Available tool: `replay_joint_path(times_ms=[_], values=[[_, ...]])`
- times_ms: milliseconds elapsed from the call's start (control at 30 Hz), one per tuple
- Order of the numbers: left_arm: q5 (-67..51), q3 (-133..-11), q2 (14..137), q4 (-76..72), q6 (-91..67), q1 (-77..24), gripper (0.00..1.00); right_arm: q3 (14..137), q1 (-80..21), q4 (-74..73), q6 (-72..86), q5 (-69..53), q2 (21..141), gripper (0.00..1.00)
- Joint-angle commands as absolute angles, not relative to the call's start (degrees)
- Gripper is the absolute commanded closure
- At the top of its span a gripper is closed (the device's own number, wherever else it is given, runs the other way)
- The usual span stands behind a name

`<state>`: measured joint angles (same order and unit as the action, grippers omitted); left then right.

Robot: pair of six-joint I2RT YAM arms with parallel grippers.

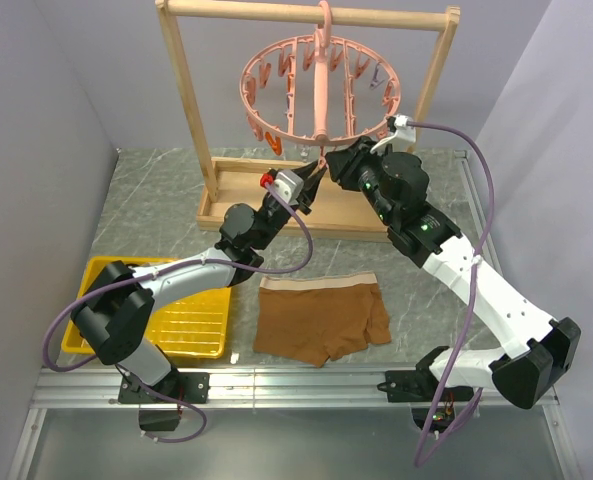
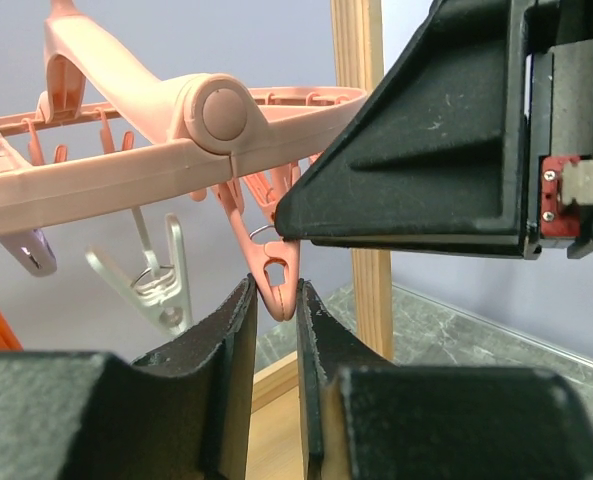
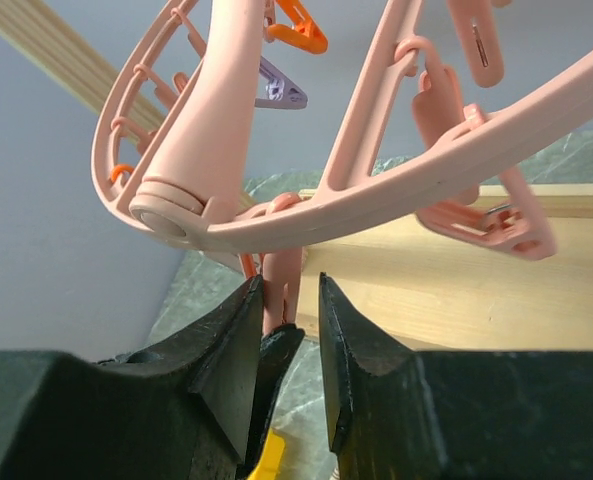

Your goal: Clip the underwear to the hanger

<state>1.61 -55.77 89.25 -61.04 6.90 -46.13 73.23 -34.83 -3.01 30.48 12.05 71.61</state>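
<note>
Black left gripper (image 2: 274, 295) straddled a hanger (image 1: 319, 90) clip (image 2: 276, 278), jaws nearly closed, grip unclear. Underwear (image 1: 321, 320) lay flat on table (image 1: 156, 200), unclipped; all clipping left. Right gripper (image 3: 290, 290) sat partly open beside a clip.

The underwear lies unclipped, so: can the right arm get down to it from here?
Probably yes: the underwear lies flat and uncovered, nothing between; the right gripper must just drop from the hanger.

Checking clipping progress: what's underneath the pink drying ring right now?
Dangling clips; the left pincer and right pincer bracket one pink clip at the near rim. Below is the wooden rack base, partly hidden by the arms. The underwear lies on the table, not beneath.
</note>
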Motion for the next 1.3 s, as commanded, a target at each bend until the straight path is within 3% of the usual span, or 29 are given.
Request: replay_joint_path(times_ms=[0,233,333,667,900,1267], values=[[-0.44,-55.02,88.95,-64.24,7.91,-47.37,0.78,76.2,-34.19,-2.9,32.69,15.82,72.33,0.65],[-1.32,-53.88,89.03,-65.3,9.57,-47.81,0.79,77.34,-34.01,-3.08,33.66,16.44,73.83,0.66],[-1.67,-53.26,88.86,-66.27,10.28,-48.34,0.78,77.78,-33.93,-2.9,33.66,16.09,74.7,0.73],[-0.18,-53.61,86.05,-60.56,3.09,-47.73,0.53,75.94,-32.7,-1.41,31.64,11.34,73.74,1.0],[-0.18,-55.9,85.69,-55.37,-3.16,-46.06,0.46,72.86,-32.43,2.1,31.03,6.69,72.51,1.0],[-0.26,-58.89,86.66,-53.88,-7.12,-45.53,0.5,65.92,-32.43,11.41,24.71,2.9,69.96,1.0]])
